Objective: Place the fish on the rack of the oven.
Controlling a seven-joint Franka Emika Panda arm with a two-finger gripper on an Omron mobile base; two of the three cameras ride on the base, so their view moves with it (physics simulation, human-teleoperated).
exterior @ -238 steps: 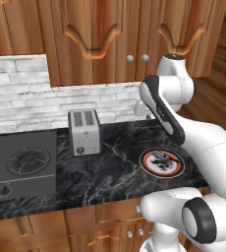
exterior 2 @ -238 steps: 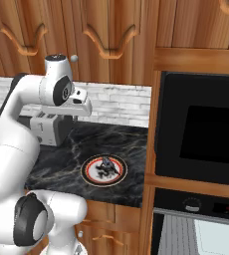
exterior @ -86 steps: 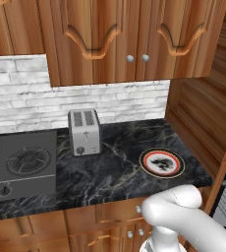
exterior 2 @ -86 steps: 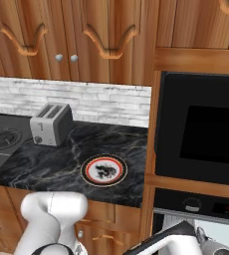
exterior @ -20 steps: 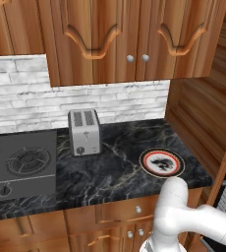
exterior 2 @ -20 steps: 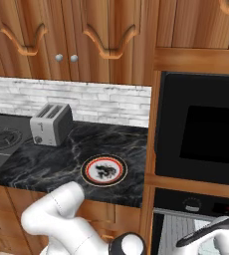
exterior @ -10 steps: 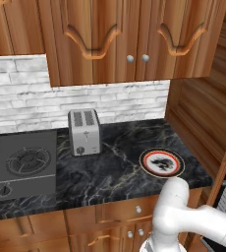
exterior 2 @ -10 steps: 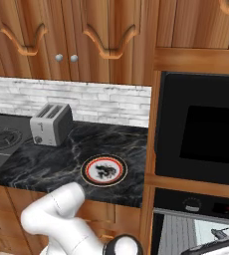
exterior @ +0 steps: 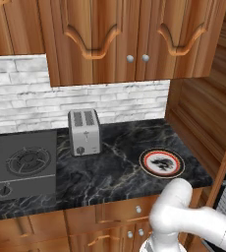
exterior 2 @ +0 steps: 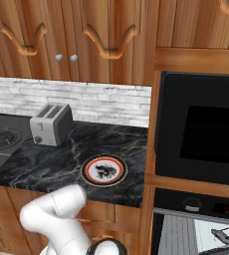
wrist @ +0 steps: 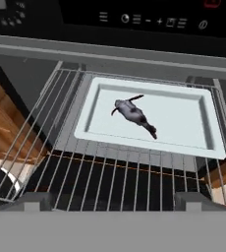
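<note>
Right base view: gripper (exterior 2: 221, 236) has sunk lower; fish (wrist: 133, 113) on tray (wrist: 183, 118).

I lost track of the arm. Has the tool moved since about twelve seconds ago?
Yes. It hung above the counter near the plate then; now the tool sits low and right of it, in front of the open oven, over the fish.

Glossy white rounded arm (exterior: 183, 216) with dark joints.
</note>
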